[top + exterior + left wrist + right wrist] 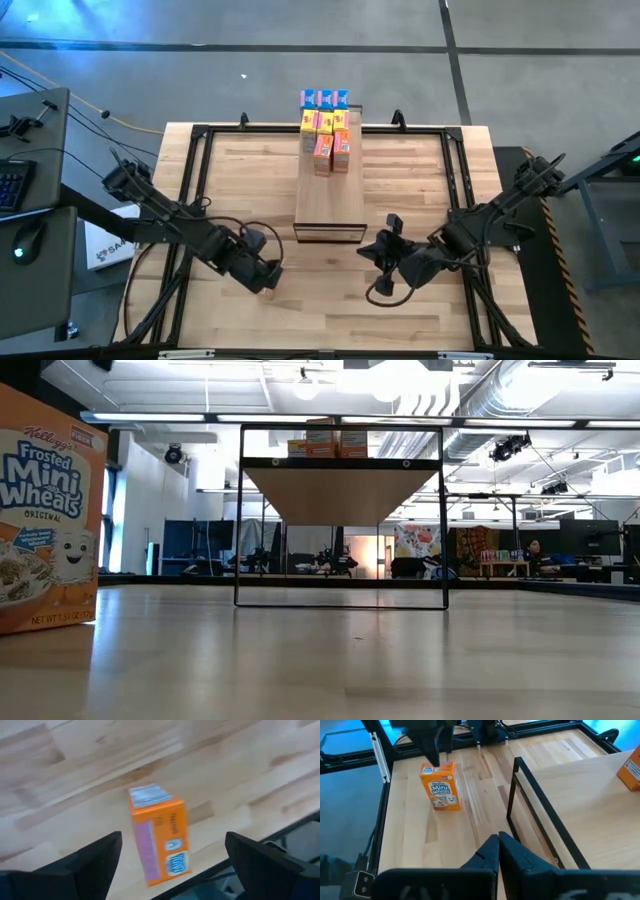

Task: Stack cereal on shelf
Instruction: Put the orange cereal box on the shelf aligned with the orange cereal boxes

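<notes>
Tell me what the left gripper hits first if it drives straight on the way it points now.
Most likely the orange Mini-Wheats box standing on the table. In the left wrist view the box sits between the open left gripper fingers, just ahead. The gap to it is hard to judge.

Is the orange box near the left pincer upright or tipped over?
Upright. The orange box stands on its base on the table, front panel vertical, top flap up. The open left pincer sits above it, fingers apart from it.
</notes>
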